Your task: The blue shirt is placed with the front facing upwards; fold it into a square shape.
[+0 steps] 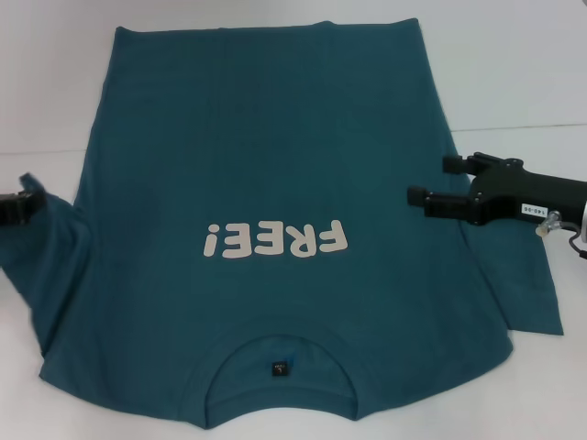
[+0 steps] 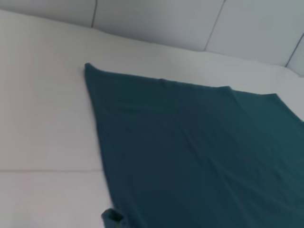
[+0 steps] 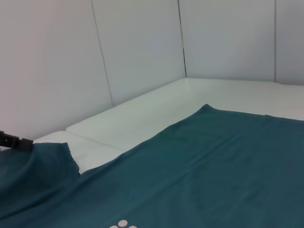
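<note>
My right gripper (image 1: pixel 433 183) hovers, fingers apart, over the flat teal-blue cotton T-shirt (image 1: pixel 275 165); my left gripper (image 1: pixel 23 203) meets its sleeve, fingers unclear

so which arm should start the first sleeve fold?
Left, probably. The left end effector is already at the raised left sleeve of the blue shirt. The right end effector hangs open over the shirt's right edge, holding nothing.
</note>
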`<state>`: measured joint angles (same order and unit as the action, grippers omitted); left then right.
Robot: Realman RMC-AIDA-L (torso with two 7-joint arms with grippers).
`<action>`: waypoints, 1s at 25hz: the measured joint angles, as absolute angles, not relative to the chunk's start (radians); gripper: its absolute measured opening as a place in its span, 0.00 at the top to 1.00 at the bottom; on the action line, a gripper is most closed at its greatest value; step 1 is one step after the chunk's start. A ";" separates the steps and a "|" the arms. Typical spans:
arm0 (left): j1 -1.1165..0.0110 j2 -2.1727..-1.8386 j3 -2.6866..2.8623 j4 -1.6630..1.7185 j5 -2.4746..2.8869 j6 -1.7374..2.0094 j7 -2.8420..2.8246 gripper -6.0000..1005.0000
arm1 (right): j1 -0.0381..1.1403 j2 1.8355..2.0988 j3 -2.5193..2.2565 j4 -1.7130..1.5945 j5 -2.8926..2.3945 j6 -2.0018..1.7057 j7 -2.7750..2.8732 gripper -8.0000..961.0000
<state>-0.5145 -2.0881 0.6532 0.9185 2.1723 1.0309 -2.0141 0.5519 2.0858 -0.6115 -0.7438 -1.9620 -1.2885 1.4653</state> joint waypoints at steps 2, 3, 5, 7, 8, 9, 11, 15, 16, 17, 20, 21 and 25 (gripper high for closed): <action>-0.515 -2.093 0.653 0.932 2.173 1.039 -2.014 0.95 | 0.552 2.085 -0.605 -0.740 -1.962 -1.289 1.465 0.04; -0.515 -2.095 0.653 0.938 2.173 1.045 -2.017 0.95 | 0.552 2.085 -0.601 -0.740 -1.962 -1.289 1.465 0.04; -0.514 -2.096 0.654 0.946 2.173 1.053 -2.024 0.95 | 0.552 2.085 -0.600 -0.740 -1.962 -1.289 1.465 0.04; -0.514 -2.099 0.655 0.957 2.174 1.059 -2.032 0.94 | 0.552 2.085 -0.596 -0.739 -1.962 -1.290 1.466 0.04; -0.514 -2.101 0.655 0.961 2.174 1.063 -2.034 0.94 | 0.551 2.085 -0.595 -0.739 -1.962 -1.291 1.466 0.05; -0.514 -2.103 0.656 0.966 2.174 1.068 -2.037 0.94 | 0.550 2.085 -0.595 -0.739 -1.962 -1.290 1.466 0.05; -0.514 -2.111 0.657 0.981 2.174 1.083 -2.044 0.94 | 0.547 2.085 -0.595 -0.739 -1.962 -1.290 1.466 0.05; -0.512 -2.132 0.684 1.004 2.174 1.092 -2.050 0.93 | 0.544 2.084 -0.595 -0.739 -1.962 -1.289 1.466 0.05; -0.512 -2.134 0.691 1.001 2.174 1.089 -2.051 0.93 | 0.543 2.085 -0.595 -0.739 -1.962 -1.289 1.467 0.05; -0.512 -2.137 0.699 0.994 2.174 1.084 -2.051 0.93 | 0.542 2.085 -0.595 -0.739 -1.962 -1.289 1.466 0.05; -0.513 -2.149 0.718 0.968 2.174 1.064 -2.050 0.93 | 0.538 2.086 -0.595 -0.739 -1.962 -1.289 1.466 0.05; -0.513 -2.153 0.723 0.963 2.174 1.060 -2.049 0.92 | 0.537 2.086 -0.595 -0.739 -1.962 -1.289 1.466 0.05; -0.515 -2.162 0.763 0.938 2.171 1.032 -2.045 0.92 | 0.537 2.086 -0.595 -0.738 -1.962 -1.289 1.466 0.05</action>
<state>-0.5147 -2.1620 0.7628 0.9382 2.1705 1.0315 -2.0448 0.5368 2.0857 -0.5952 -0.7379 -1.9619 -1.2890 1.4661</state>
